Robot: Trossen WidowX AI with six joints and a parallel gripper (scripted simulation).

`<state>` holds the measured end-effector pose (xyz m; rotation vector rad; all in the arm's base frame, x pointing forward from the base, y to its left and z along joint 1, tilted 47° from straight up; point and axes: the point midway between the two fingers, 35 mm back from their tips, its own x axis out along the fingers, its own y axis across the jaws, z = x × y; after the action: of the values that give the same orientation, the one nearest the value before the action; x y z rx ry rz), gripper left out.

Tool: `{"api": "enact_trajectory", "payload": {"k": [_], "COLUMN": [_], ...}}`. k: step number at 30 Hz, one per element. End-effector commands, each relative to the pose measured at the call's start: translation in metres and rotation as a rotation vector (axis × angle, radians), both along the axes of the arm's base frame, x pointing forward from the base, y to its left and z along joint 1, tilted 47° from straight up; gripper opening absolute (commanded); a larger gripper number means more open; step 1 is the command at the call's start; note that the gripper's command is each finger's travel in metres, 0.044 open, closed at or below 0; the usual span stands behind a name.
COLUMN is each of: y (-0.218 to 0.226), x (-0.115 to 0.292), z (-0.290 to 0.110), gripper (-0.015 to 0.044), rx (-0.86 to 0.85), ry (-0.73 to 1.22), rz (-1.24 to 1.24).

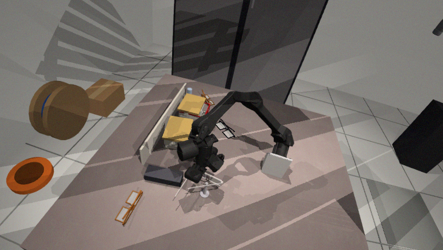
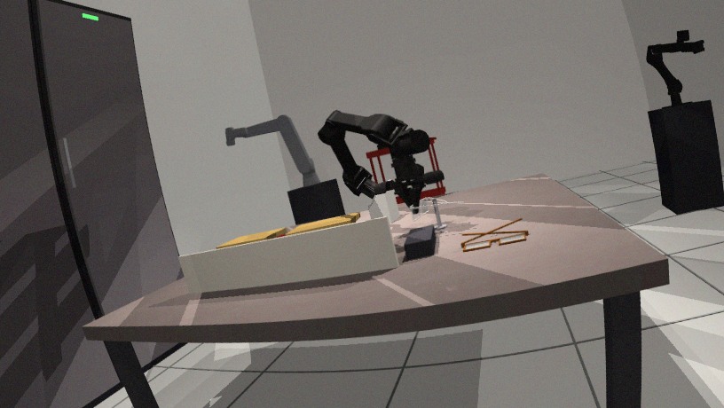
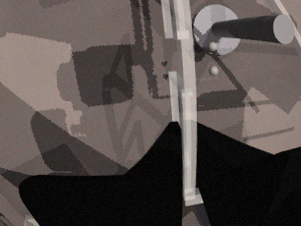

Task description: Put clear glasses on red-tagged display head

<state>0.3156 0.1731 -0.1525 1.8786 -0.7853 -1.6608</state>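
Observation:
My gripper is shut on the clear glasses and holds them low over the table. In the wrist view a clear bar of the frame runs up from between the dark fingers. The head with the red tag has a yellow top and stands at the back, behind the white board. The other yellow-topped head stands closer to my gripper. Both faces are hidden.
A small post on a round foot stands right by the glasses. A dark case lies to the left. Orange glasses, black glasses and brown glasses lie on the table.

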Motion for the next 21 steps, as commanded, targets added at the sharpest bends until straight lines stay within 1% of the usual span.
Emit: {"api": "enact_trajectory", "payload": {"k": [1,21], "y": [-0.004,-0.015], "x": [0.003,0.017], "z": [0.003,0.015], "gripper": [0.0,0.0], "rx": [-0.008,-0.009], "ry": [0.002,0.001], "rz": [0.004,0.004]}}
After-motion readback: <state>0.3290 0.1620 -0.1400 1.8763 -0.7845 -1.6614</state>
